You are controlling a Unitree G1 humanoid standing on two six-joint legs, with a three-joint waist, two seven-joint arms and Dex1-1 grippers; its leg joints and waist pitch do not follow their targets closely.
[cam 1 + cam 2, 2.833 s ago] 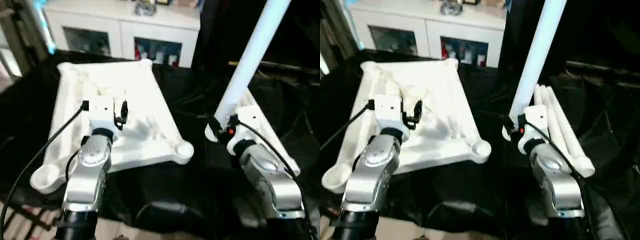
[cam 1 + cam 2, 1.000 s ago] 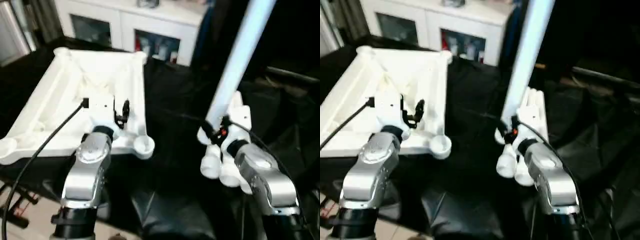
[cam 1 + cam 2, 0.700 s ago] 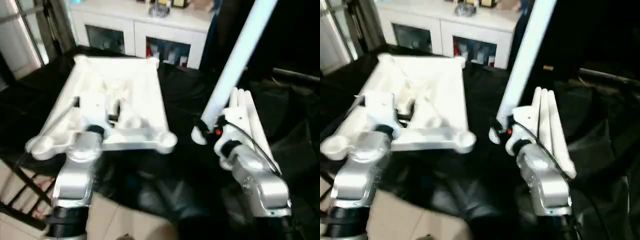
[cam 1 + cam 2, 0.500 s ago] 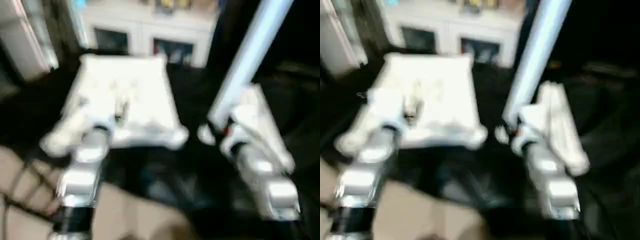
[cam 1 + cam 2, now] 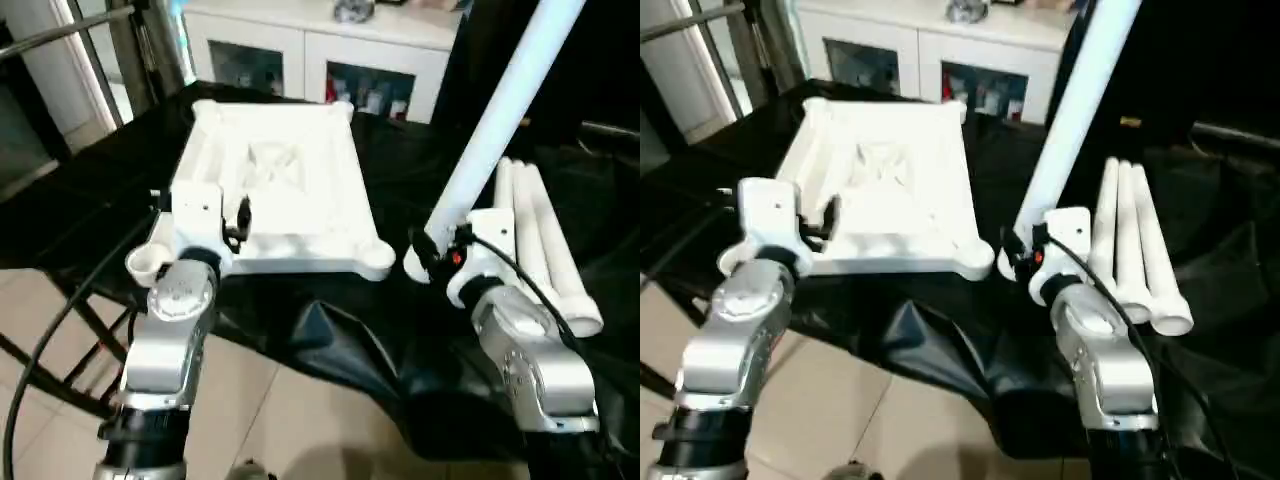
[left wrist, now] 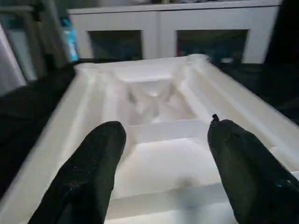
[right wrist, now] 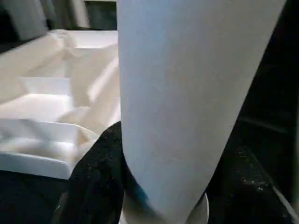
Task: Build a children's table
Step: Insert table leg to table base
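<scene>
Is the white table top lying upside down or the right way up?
Upside down. The tabletop shows its ribbed underside facing up, with empty round corner sockets and no legs fitted yet.

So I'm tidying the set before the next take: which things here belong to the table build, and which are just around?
Part of the job:
- tabletop, underside up
- leg gripped in the right claw
- three spare legs lying on the black cloth

Just around:
- white cabinet
- black cloth
- metal frame
</scene>
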